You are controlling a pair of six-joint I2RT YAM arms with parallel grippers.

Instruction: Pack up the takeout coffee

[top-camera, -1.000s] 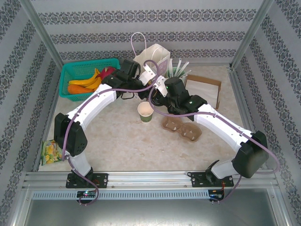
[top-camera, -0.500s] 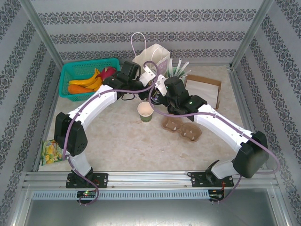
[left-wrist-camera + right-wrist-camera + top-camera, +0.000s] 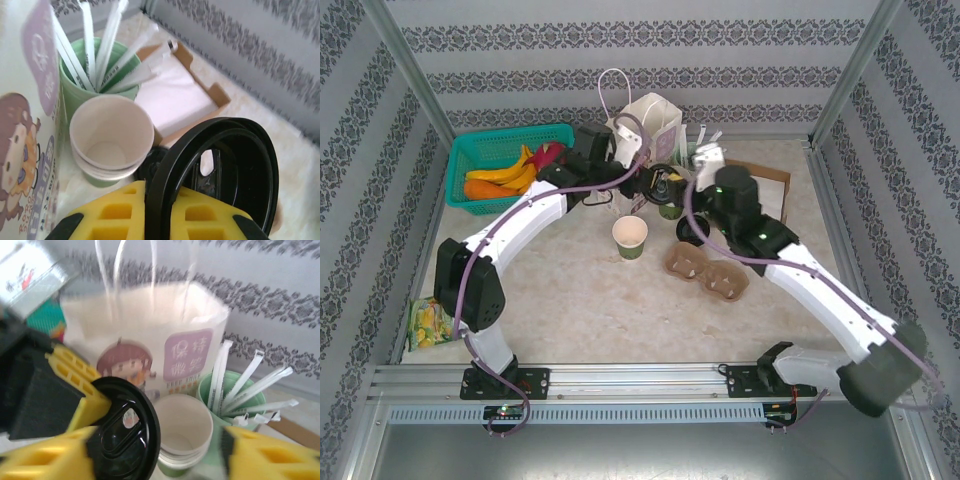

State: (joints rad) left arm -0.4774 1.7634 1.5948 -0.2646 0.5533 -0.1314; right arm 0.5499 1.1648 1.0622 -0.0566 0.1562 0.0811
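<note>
Near the middle of the worktop the green paper cup of the takeout coffee stands upright with its mouth open and nothing on it. Its black lid is not on it. The lid is up by the far edge, pinched at the rim by the left claw, whose yellow fingers are closed narrow on either face of it.

The lid is held on edge, its disc standing roughly upright instead of lying flat. The hollow side faces away from the paper bag. From that claw the cup lies straight back toward the near edge, close by and lower.

The right claw is spread wide and holds nothing. The lid shows between its fingers in the right wrist view, and whether the left-hand finger touches it I cannot tell.

As I judge it, the left arm is the one placed to cap the cup. It would have to turn the disc flat, hollow side down, and bring it toward the near edge until it is over the mouth.

Just behind the lid stand the stack of cream cups and the pale green tumbler of straws, with the cardboard napkin holder beside them. These are close enough to be clipped as the arm swings. The pulp cup carrier lies to the right-edge side of the cup, near but apart.
</note>
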